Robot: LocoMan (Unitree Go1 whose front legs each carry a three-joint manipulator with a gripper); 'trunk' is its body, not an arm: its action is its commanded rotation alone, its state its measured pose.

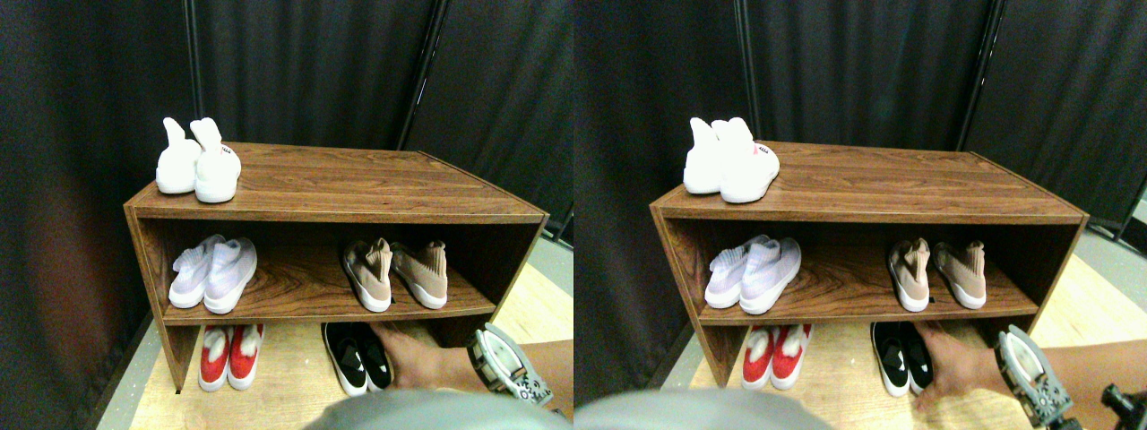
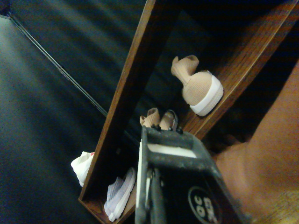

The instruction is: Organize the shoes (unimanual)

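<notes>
The shoes, a beige-tan knit pair with white soles, stand on the right part of the wooden rack's middle shelf (image 1: 296, 309). One shoe (image 1: 369, 273) is to the left, the other (image 1: 421, 273) to the right, with a small gap between them, and they are not quite parallel. In the wrist view one beige shoe (image 2: 198, 86) shows whole, while the other (image 2: 159, 119) peeks over the gripper's dark frame. My right gripper (image 1: 506, 363) hangs low at the lower right, in front of the rack and below the shelf, touching no shoe.
A person's hand (image 1: 412, 358) reaches under the shelf to a black pair (image 1: 357, 356) on the floor, close to my gripper. A red pair (image 1: 231, 354) sits beside it. A lilac-white pair (image 1: 213, 273) occupies the shelf's left. A white pair (image 1: 197, 161) stands on top.
</notes>
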